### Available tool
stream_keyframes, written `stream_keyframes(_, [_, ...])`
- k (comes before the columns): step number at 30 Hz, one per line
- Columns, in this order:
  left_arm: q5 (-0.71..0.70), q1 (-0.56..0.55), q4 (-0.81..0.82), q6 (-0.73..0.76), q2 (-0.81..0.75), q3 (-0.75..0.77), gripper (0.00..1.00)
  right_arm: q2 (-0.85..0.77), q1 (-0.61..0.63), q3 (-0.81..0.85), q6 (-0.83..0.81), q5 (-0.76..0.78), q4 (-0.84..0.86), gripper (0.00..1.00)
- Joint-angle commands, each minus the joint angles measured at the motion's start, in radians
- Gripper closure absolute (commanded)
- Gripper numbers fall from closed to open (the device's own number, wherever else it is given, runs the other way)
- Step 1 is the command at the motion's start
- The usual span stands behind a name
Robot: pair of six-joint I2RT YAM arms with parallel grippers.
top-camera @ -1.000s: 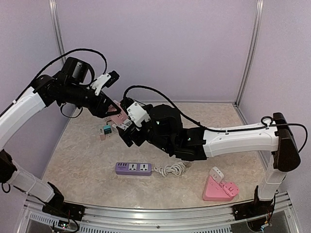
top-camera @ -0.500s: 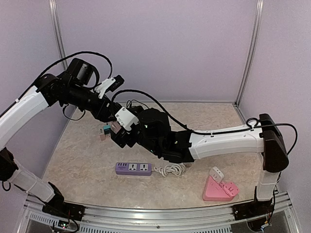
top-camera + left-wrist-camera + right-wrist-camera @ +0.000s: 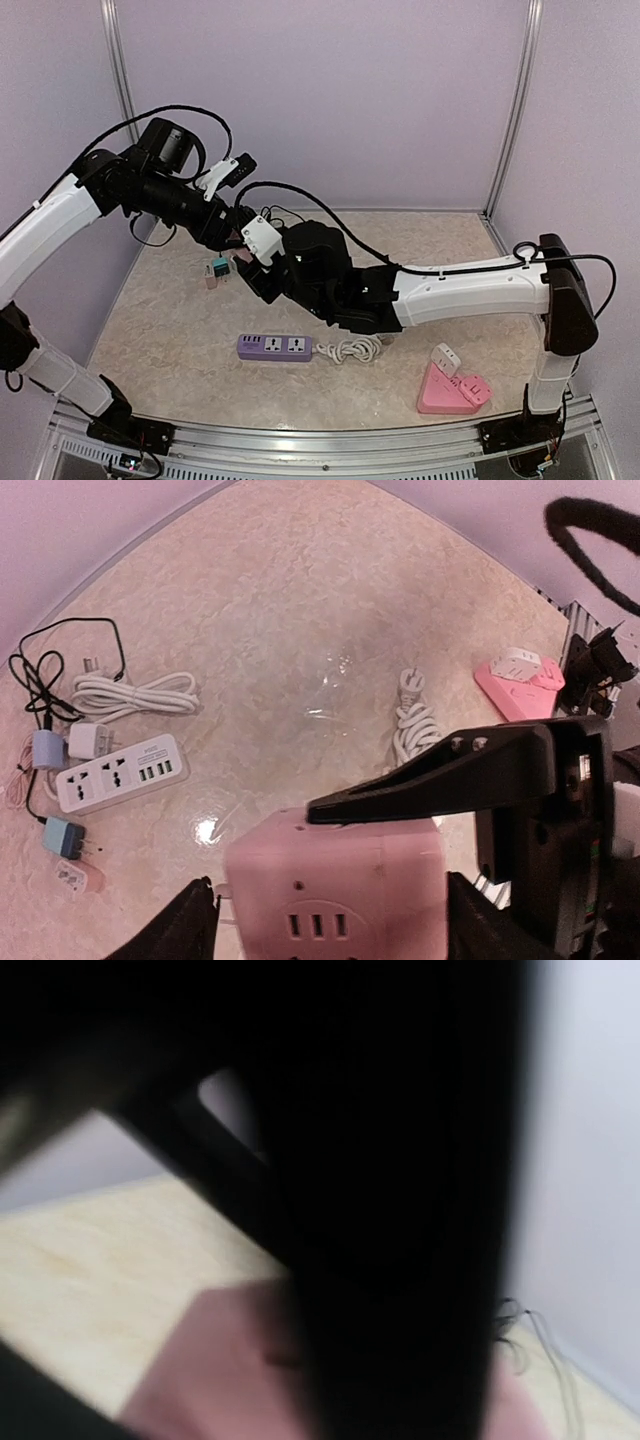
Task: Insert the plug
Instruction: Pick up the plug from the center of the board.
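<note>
My left gripper (image 3: 330, 930) is opening to let go of a pink cube socket (image 3: 335, 885), held above the table with the right gripper at it. In the top view the left gripper (image 3: 232, 238) and right gripper (image 3: 250, 262) meet at the back left, with a bit of the pink cube (image 3: 238, 257) showing between them. A black finger of the right gripper (image 3: 440, 775) lies across the cube's top edge. The right wrist view is dark and blurred, with only the pink cube (image 3: 200, 1380) at the bottom. I see a white cord's plug on the table, but cannot tell the right gripper's state.
A purple power strip (image 3: 274, 347) with a coiled white cord (image 3: 350, 349) lies at front centre. A pink triangular socket (image 3: 455, 385) sits front right. Small adapters (image 3: 216, 268) lie at the left. The left wrist view shows a pale strip (image 3: 120, 773), a white cable (image 3: 135, 692) and black wire (image 3: 40, 670).
The right arm is at the pink cube, but I cannot tell whether its gripper has closed. The left gripper shifted slightly right and began to let go of the cube.
</note>
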Motion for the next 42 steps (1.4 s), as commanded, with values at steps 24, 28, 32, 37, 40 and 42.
stream_keyframes(24, [-0.1,0.12,-0.027,0.499,-0.353,-0.587,0.01,-0.413,-0.123,-0.006,0.56,-1.051,-0.773,1.0])
stream_keyframes(28, [-0.187,-0.039,0.155,0.603,-0.299,-0.717,0.01,-0.436,-0.121,-0.058,0.638,-0.987,-0.721,1.0])
stream_keyframes(32, [-0.215,-0.108,0.312,0.69,-0.21,-0.768,0.01,-0.44,-0.121,0.004,0.852,-0.499,-0.968,1.0])
stream_keyframes(37, [-0.281,-0.149,0.373,0.692,-0.015,-0.711,0.01,-0.501,-0.081,-0.053,1.022,-0.202,-1.052,1.0])
stream_keyframes(40, [-0.286,-0.155,0.401,0.696,0.078,-0.683,0.01,-0.559,-0.078,-0.141,1.053,-0.163,-1.009,1.0])
stream_keyframes(42, [-0.279,-0.157,0.418,0.699,0.12,-0.664,0.01,-0.586,-0.078,-0.189,1.063,-0.153,-0.989,1.0])
